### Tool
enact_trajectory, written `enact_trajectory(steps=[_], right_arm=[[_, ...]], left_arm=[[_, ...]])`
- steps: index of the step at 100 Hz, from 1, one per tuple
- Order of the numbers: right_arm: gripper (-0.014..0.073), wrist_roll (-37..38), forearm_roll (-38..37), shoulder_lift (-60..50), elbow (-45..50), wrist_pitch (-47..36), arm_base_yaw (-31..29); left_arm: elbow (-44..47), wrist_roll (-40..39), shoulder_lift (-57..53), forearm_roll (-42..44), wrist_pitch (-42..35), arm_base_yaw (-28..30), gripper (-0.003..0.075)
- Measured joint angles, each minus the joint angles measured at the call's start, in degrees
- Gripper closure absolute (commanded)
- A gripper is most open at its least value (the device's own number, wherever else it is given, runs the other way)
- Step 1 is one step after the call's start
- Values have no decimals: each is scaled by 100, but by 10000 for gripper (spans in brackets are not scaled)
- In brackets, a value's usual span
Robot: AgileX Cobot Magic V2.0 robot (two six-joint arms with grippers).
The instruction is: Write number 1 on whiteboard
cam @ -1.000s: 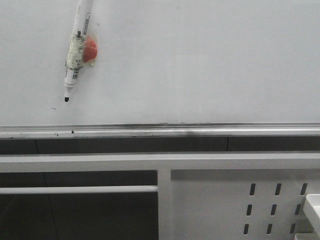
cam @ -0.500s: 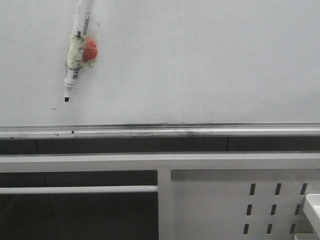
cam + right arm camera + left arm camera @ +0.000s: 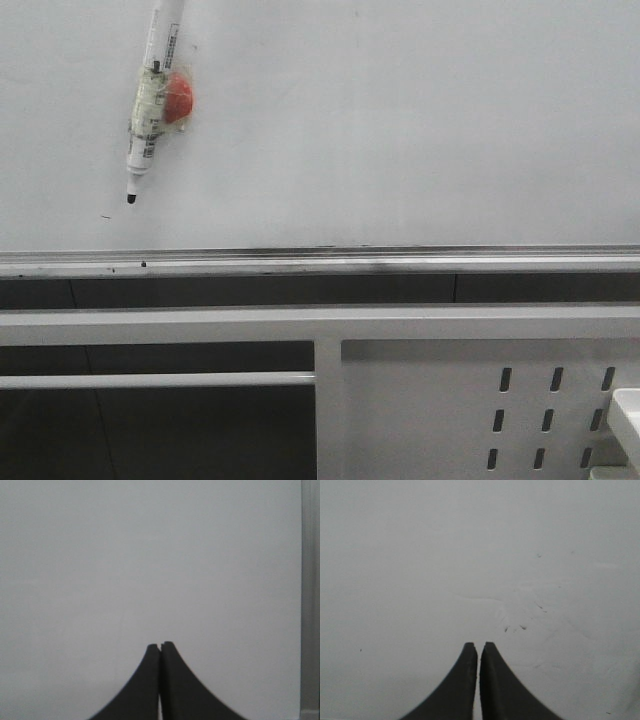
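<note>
Barely any change across the last second: only a hair's drift leftward of the whole front view, marker (image 3: 150,100) and silver ledge (image 3: 400,264) shifting together, so probably no real motion at the board. Far left, hanging tip-down against the whiteboard (image 3: 400,120), taped to a red magnet (image 3: 179,100), untouched by either arm. Just below the tip, a tiny dark dash (image 3: 106,216), too small to count as a stroke. Across the rest of the white surface, no number 1 anywhere, so writing not yet begun. Lower right, perforated white frame (image 3: 550,400). Left gripper (image 3: 479,647) pressed nearly closed, holding nothing, facing bare board with faint smudges. Right gripper (image 3: 160,646) likewise closed and empty. Judged next: fetching the marker.
</note>
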Motion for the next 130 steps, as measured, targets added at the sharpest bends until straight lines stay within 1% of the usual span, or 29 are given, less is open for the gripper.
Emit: enact_trajectory(steps=[7,14,30,35,44,58,69,77,82,86,89,90,99,105,111,123,127,130], right_arm=[[663,79,9,132,-566,927,9],[664,116,21,316,-948,1347,9],[663,119,89,489,-1178,1259,9],[663,119,128,500,-1178,1257,9],[663,119,153,500,-1178,1390,9],[663,119,225,500,-1178,1860,9],[663,128,440,500,-1178,2233,9],[663,128,523,500,-1178,2465,9],[663,95,564,500,-1178,2628,9],[663,11,598,500,-1188,2738,9],[663,-126,644,500,-1187,2853,9],[663,-155,651,500,-1187,2878,9],[663,-468,769,500,-1187,3052,9],[663,-543,808,500,-1187,3067,9],[663,-594,843,500,-1187,3013,9],[663,-625,910,500,-1187,2709,9],[663,-625,924,500,-1187,2638,22],[663,-625,933,500,-1187,2627,34]], left_arm=[[-423,0,47,-116,218,0,740],[-707,0,143,-186,36,0,740],[-855,0,218,-241,-1210,0,740],[-865,0,218,-246,-1423,0,740],[-865,0,218,-259,-1526,0,740],[-865,0,218,-269,-1526,0,740],[-865,0,218,-269,-1372,0,739],[-865,0,218,-269,-1047,0,721],[-865,0,218,-269,-796,0,686],[-865,0,226,-269,-568,0,642],[-865,0,226,-269,-416,0,610],[-865,0,226,-269,-369,0,586],[-865,0,226,-269,19,-86,510],[-865,0,226,-269,166,-145,504],[-865,0,226,-269,186,-173,518],[-869,0,240,-269,-5,-173,514],[-926,17,298,-253,137,-183,496],[-982,67,365,-223,409,-209,475]])
